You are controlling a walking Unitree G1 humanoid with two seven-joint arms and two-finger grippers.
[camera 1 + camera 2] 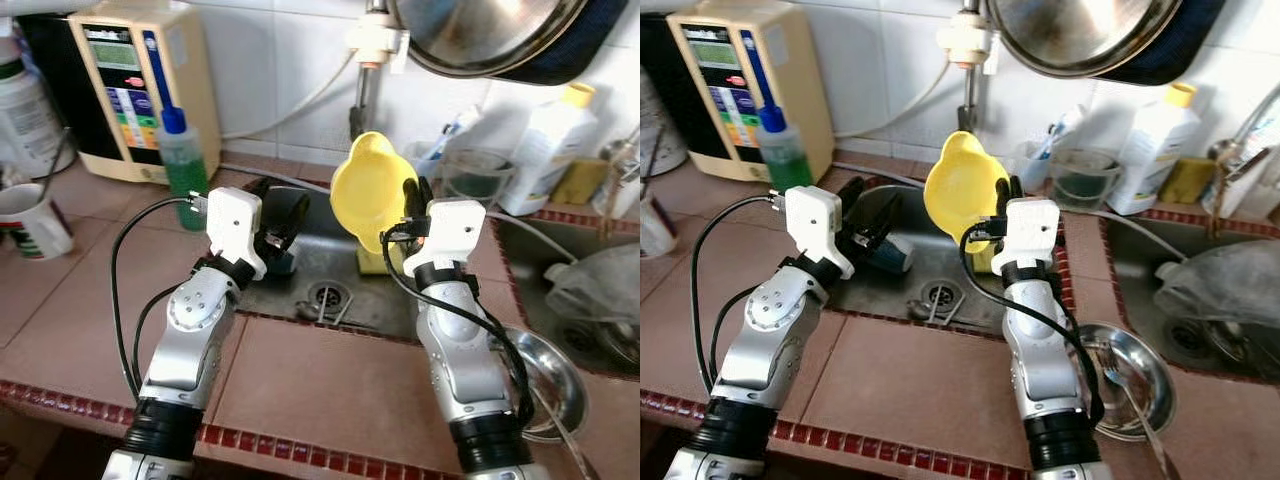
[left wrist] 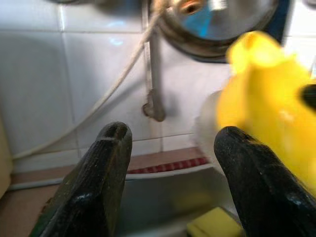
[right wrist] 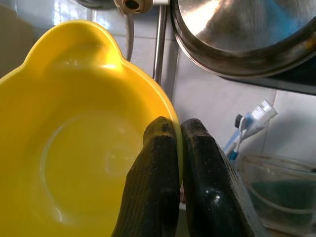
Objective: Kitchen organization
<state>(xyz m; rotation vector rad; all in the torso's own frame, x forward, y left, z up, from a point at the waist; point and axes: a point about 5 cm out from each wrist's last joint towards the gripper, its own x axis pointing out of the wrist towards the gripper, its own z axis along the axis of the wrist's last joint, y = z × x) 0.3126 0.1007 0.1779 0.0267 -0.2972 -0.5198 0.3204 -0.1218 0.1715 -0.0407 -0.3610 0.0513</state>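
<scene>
Counter of reddish-brown tile (image 1: 320,385) filled the lower part of the head views, with a sunken steel sink (image 1: 330,262) at centre. At the upper left of the frame a cream water-filter unit (image 1: 140,85) stood against the white wall tiles, and just in front of it a green bottle with a blue cap (image 1: 183,165) stood upright, probably kept there within reach of the sink. At the far left edge sat a white mug (image 1: 30,220).

The left gripper (image 1: 280,222) reached in from the lower left and hung over the sink's left rim. Its two black fingers (image 2: 94,182) stood well apart with nothing between them, likely kept free to help or to take the next item.

At centre, the right gripper (image 1: 415,200) held a yellow plastic bowl (image 1: 372,190) above the sink, just below the wall tap (image 1: 365,60). The fingers were pinched together on the bowl's rim, one inside and one outside, as the right wrist view showed clearly. The bowl was tilted on edge with its hollow facing back toward the robot, a pose that would suit draining it or carrying it off to a storage spot. A yellow sponge (image 1: 372,262) lay in the sink beneath it.

At the upper right a large steel pan (image 1: 480,35) hung on the wall. Below it stood a white bottle with a yellow cap (image 1: 545,150) and a clear tub (image 1: 475,175). At the lower right a steel dish (image 1: 550,385) rested on the counter beside the right arm.
</scene>
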